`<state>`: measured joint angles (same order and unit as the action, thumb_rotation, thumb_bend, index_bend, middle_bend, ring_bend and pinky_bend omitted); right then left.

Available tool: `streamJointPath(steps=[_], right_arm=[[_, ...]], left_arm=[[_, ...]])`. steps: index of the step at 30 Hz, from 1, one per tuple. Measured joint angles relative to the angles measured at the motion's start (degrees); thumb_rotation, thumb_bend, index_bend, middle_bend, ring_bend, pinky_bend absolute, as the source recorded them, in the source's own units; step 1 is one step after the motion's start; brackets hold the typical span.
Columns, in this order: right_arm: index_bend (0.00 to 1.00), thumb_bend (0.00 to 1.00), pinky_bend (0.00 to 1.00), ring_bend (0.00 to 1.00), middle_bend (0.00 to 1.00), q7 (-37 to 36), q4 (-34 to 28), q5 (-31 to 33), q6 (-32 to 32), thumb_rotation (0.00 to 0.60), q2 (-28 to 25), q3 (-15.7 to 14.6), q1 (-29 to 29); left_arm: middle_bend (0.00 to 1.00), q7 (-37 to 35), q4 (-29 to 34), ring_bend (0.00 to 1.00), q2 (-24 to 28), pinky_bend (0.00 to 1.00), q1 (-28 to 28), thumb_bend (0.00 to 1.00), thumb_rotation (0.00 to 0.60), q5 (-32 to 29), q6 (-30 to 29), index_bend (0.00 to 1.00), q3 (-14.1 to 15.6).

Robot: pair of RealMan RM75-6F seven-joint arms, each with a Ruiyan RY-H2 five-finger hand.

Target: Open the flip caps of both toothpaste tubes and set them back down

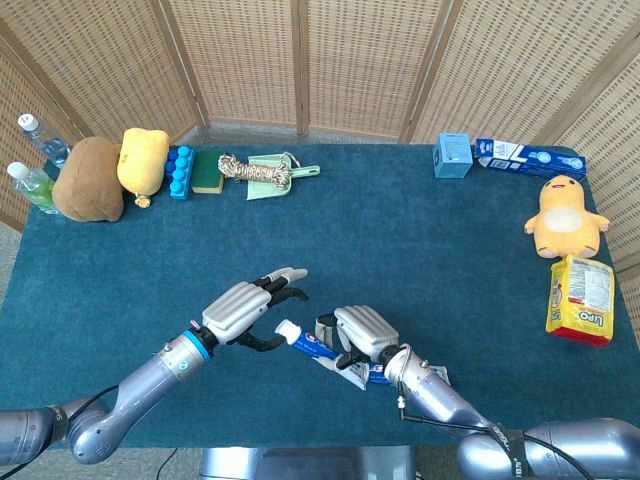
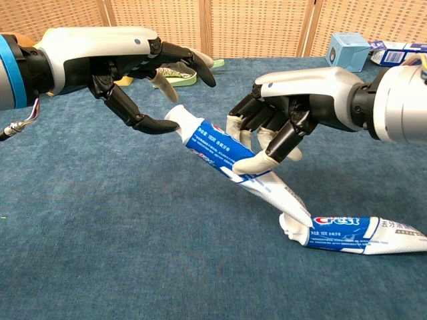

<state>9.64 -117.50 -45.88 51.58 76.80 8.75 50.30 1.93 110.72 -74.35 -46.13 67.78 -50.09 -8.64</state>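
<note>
Above the blue carpeted tabletop (image 2: 100, 253), the right hand (image 2: 293, 113) clasped a blue-and-white toothpaste tube (image 2: 223, 152) while the left hand (image 2: 143, 73), fingers (image 2: 150, 123) spread and empty, neared its white cap (image 2: 179, 117), which might slip aside if pushed off-centre.

The right hand (image 2: 273, 130) holds a Crest toothpaste tube (image 2: 227, 152) tilted above the blue tabletop (image 2: 100, 233), its white cap (image 2: 181, 119) touching the left hand (image 2: 143, 80) thumb, while a second Crest tube (image 2: 353, 233) lies flat nearby.
</note>
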Motion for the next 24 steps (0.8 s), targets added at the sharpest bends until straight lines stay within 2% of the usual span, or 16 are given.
streamJointPath(steps=[24], right_arm=[[0.94,0.46,0.75,0.7,0.75,-1.38,-3.27,-4.14,-1.13,0.6,-1.85,-0.87,-1.17]], left_arm=[[0.02,-0.87,-1.5,0.0,0.26,0.21,0.25,0.3,0.6,-1.87,-0.46,0.2,-1.06]])
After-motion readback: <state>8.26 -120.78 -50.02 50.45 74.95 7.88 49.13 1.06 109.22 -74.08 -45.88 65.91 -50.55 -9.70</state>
